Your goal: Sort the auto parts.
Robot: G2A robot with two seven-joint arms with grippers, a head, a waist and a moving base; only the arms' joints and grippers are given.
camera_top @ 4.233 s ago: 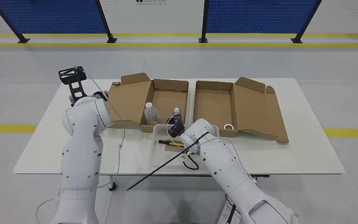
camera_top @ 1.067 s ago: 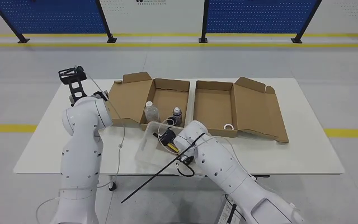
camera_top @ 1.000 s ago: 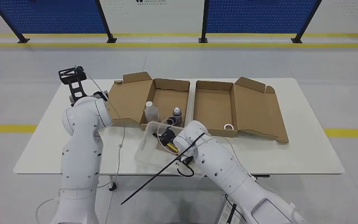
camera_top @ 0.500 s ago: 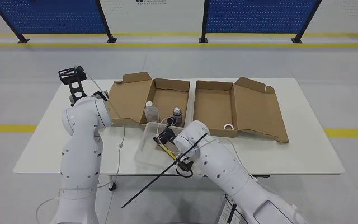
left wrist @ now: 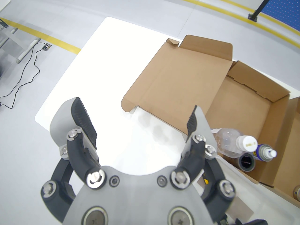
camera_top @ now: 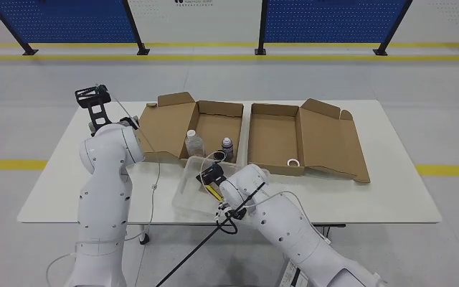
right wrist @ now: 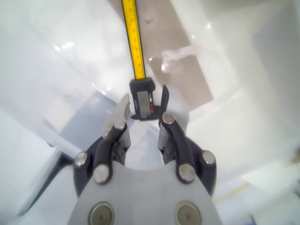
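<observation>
In the top view, the right arm is bent down into the clear bin at the near edge of the surface, just in front of the left box. A bottle and a spray can stand in that box. The caliper lies in the bin under the wrist. The left arm is held up by the far left corner.

In the left wrist view, the left jaws are spread wide with nothing between them, above the surface beside the left box.

In the right wrist view, the right jaws are set narrowly apart on either side of the black display head of the caliper. Its yellow scale runs away along the floor of the bin. A firm pinch is not yet seen.

The grasp is best closed squarely on the head, where the tool is thickest, and kept centred so the long scale cannot swing. A straight lift is advised, so that the scale's far end is brought clear of the bin wall before any carry sideways.
</observation>
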